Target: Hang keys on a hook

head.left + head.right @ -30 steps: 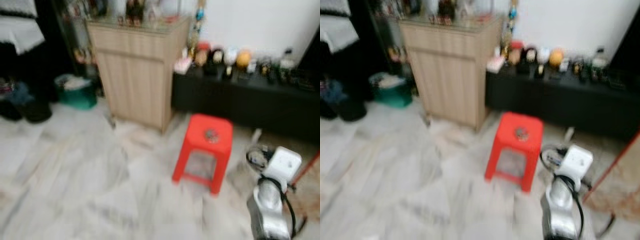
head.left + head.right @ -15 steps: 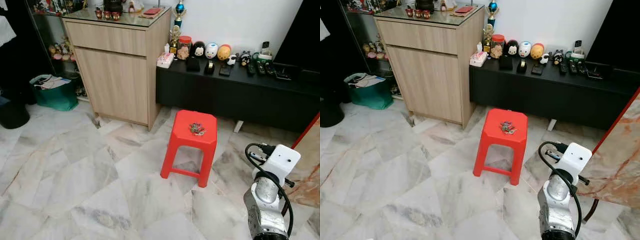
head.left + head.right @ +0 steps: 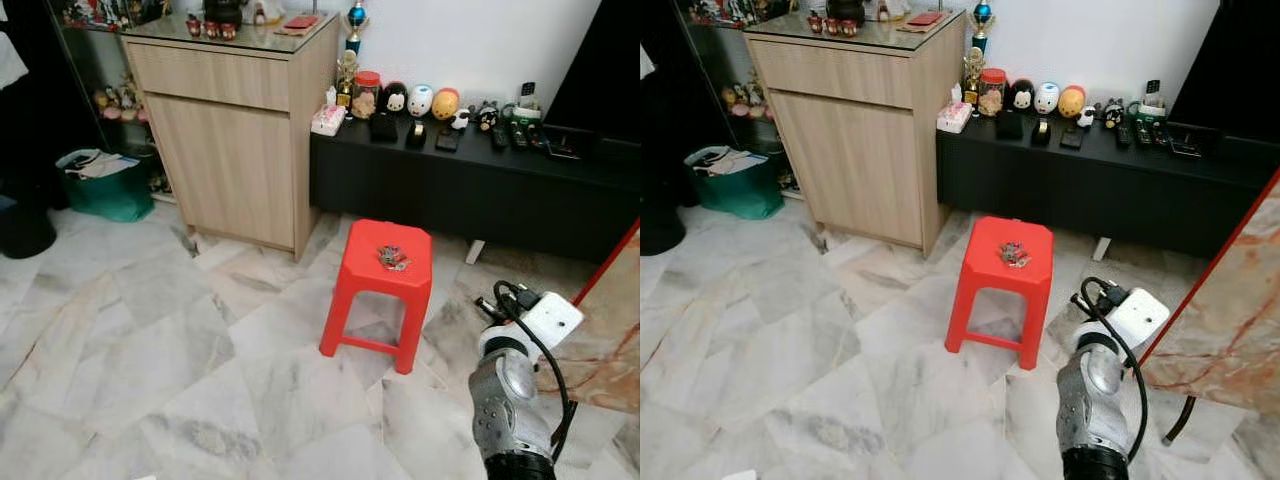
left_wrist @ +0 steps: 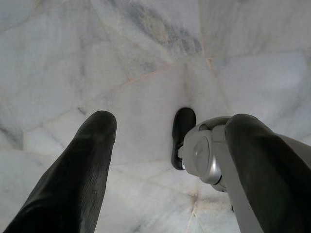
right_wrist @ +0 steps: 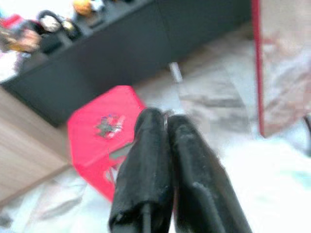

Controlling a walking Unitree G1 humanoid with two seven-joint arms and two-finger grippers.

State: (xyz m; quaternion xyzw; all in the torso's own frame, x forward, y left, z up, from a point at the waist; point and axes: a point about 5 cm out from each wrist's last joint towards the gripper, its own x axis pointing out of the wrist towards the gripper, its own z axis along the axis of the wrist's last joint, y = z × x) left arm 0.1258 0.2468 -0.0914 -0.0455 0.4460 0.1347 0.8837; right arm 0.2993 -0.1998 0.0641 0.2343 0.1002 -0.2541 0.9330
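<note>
Left eye view gives you the keys (image 3: 392, 258): a small tangled bunch, metal with bits of red and dark, lying on top of the red stool (image 3: 380, 290) just right of centre frame. Behind the stool, across the upper right, runs a low black bench (image 3: 470, 185), and a wooden cabinet (image 3: 235, 140) stands at upper left. Your right arm (image 3: 510, 400) shows at the lower right, well apart from the stool. On the right wrist view, the right gripper (image 5: 166, 126) has its fingers pressed together, holding nothing. On the left wrist view, the left gripper (image 4: 167, 145) has its fingers spread wide, empty, above the marble floor (image 4: 121, 58).
</note>
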